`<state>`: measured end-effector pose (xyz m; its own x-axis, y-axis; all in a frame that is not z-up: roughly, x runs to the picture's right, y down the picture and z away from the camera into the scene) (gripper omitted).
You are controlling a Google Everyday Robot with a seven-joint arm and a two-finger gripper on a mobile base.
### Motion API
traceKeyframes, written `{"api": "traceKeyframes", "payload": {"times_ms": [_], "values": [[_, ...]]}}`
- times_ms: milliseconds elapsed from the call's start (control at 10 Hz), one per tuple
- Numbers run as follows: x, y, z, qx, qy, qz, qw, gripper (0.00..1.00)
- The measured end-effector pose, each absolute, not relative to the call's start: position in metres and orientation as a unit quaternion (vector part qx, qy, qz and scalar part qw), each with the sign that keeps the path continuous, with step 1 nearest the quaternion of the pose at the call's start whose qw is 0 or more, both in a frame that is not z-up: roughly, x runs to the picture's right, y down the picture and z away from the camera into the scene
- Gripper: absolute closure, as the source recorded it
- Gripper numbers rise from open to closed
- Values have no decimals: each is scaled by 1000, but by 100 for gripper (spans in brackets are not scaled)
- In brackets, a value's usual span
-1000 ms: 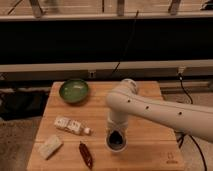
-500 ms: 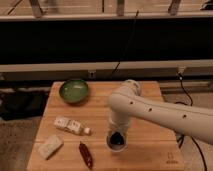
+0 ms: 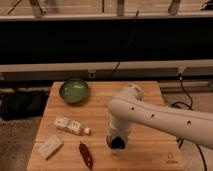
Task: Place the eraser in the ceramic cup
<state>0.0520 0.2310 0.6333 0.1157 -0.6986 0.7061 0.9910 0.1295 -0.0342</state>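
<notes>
Reaching in from the right edge of the camera view, the robot's white arm [image 3: 160, 117] is pictured bent steeply downward over a wooden table [image 3: 145, 92]. The gripper [image 3: 116, 138] is held at the arm's lower end, directly over the ceramic cup [image 3: 120, 146]. The cup is set upright near the table's front edge, a little right of centre. Only part of its white rim is shown, as the rest is covered by the wrist. Whether the gripper is open or closed cannot be told, since its tip is lost against the cup's dark mouth. It cannot be made out whether anything is carried in it.

A pale rectangular block [image 3: 50, 146], taken to be the eraser, is seen lying flat at the table's front left corner, well apart from the cup. A small white bottle [image 3: 71, 126] is laid on its side between that block and the cup. A red chili pepper [image 3: 86, 154] is stretched out just left of the cup, near the front edge. The wide green bowl [image 3: 74, 90] is placed at the back left of the table. A dark wall and black cables [image 3: 125, 47] are shown behind.
</notes>
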Motion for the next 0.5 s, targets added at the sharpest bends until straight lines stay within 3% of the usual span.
{"api": "traceKeyframes", "payload": {"times_ms": [100,500], "values": [[51,232,632,-265,-274,-608,697,96],[49,236,632,-263,-275,-610,695,56]]}}
